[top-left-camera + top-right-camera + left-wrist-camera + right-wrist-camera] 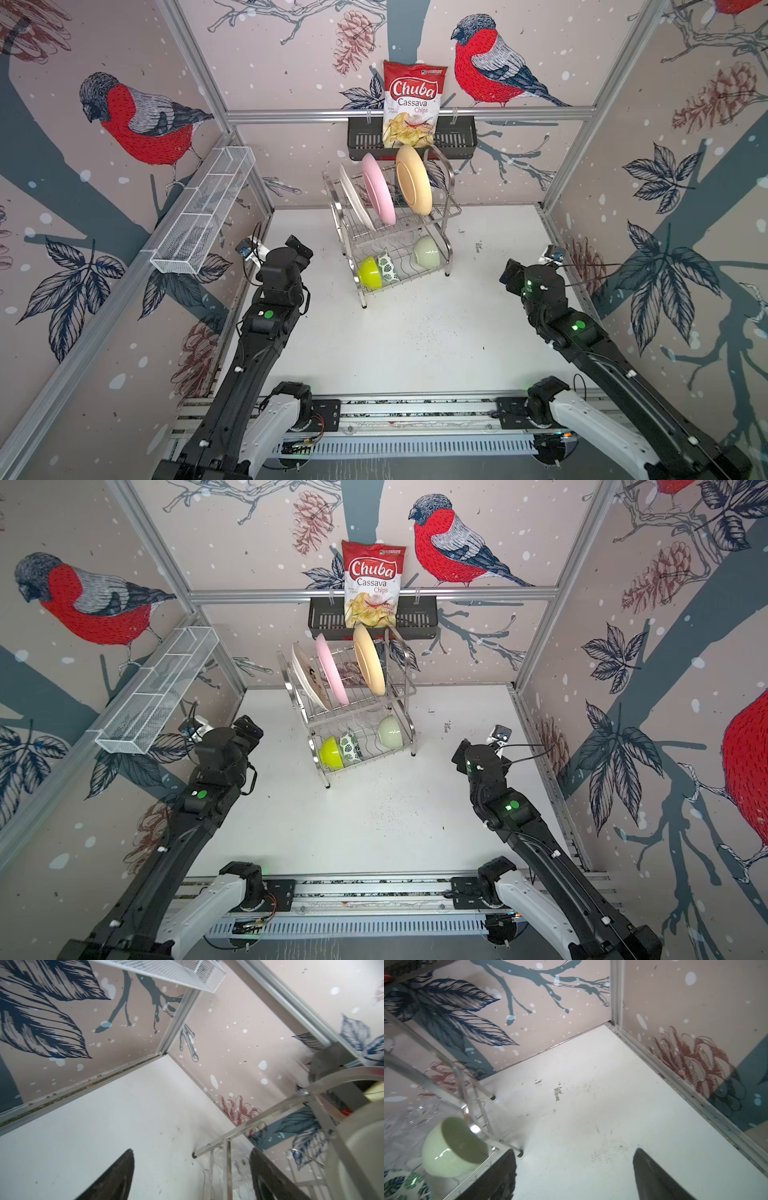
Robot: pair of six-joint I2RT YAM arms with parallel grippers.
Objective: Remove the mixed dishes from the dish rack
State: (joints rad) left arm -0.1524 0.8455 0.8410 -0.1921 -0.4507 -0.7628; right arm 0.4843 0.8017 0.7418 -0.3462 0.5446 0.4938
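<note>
Dish rack (361,291) fully loaded, midway between both arms, long axis slanting from near left to far right. Upper tier: cream plate (307,679), pink plate (378,191) and tan plate (413,180), all on edge. Lower tier: lime bowl (370,272) and leaf-patterned bowl (388,268) at the left end, pale green bowl (427,251) at the right. Left gripper (191,1167) wide apart, empty, near the lime end. Right gripper (576,1157) equally wide, empty, nearest the pale green bowl.

Plates (378,189) above bowls (370,272) on steel rack (405,264)
</note>
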